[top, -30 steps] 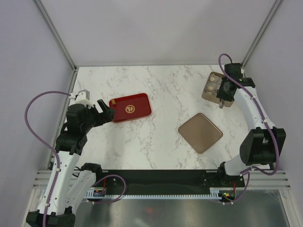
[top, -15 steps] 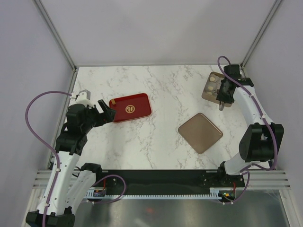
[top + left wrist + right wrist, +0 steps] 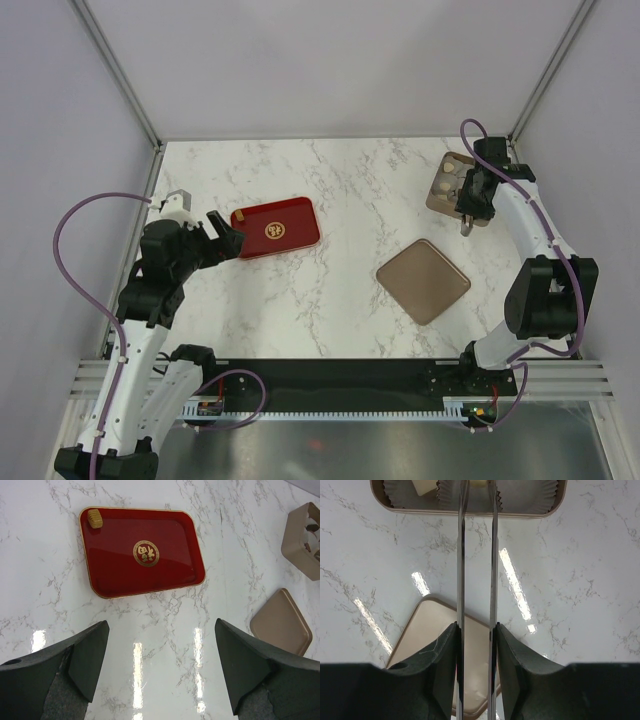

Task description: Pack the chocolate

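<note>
A tan open box (image 3: pixel 452 183) with paper cups stands at the far right and holds cream-white chocolate (image 3: pixel 443 184). My right gripper (image 3: pixel 472 200) is over the box's near edge, shut on metal tongs (image 3: pixel 466 222). In the right wrist view the gripper (image 3: pixel 476 630) holds the tongs (image 3: pixel 460 555), whose tips reach into the box (image 3: pixel 470 513) beside a cream piece (image 3: pixel 422 486). One tan-cream chocolate (image 3: pixel 94 518) lies in the far left corner of the red tray (image 3: pixel 165 575). My left gripper (image 3: pixel 162 665) is open and empty, above the table in front of the tray.
The flat brown square lid (image 3: pixel 423 281) lies on the marble table in front of the box, also in the left wrist view (image 3: pixel 280 622). The red tray (image 3: pixel 290 235) sits left of centre. Grey walls with metal posts close in the table.
My right gripper with the tongs has shifted slightly toward the box. The left arm has not moved.
</note>
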`<state>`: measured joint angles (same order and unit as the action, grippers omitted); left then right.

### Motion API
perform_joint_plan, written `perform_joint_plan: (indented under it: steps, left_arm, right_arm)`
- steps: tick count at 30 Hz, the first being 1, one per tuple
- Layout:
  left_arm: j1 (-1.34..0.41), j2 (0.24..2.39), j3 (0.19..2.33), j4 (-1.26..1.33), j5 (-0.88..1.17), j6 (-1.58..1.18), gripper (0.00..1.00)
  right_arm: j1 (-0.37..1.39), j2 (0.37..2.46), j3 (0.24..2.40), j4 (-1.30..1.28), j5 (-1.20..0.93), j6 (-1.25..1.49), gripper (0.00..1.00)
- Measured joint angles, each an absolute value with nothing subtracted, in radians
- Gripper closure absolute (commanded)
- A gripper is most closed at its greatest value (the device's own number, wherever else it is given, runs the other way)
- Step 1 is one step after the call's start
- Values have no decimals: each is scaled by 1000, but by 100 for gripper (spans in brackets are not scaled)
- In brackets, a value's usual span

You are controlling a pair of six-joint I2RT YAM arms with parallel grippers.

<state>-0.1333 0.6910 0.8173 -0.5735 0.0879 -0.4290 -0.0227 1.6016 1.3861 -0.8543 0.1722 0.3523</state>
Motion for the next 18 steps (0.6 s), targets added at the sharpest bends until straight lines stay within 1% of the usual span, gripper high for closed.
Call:
perform_joint_plan:
  steps: [8,18]
  left_arm:
    - [-133,691,817,-574,88,-429,5]
    - [-133,691,817,-574,88,-429,5]
  right_arm:
    - [-23,1602,1386,-854,159,353,54]
    - [-22,1602,1425,-868,149,353,56]
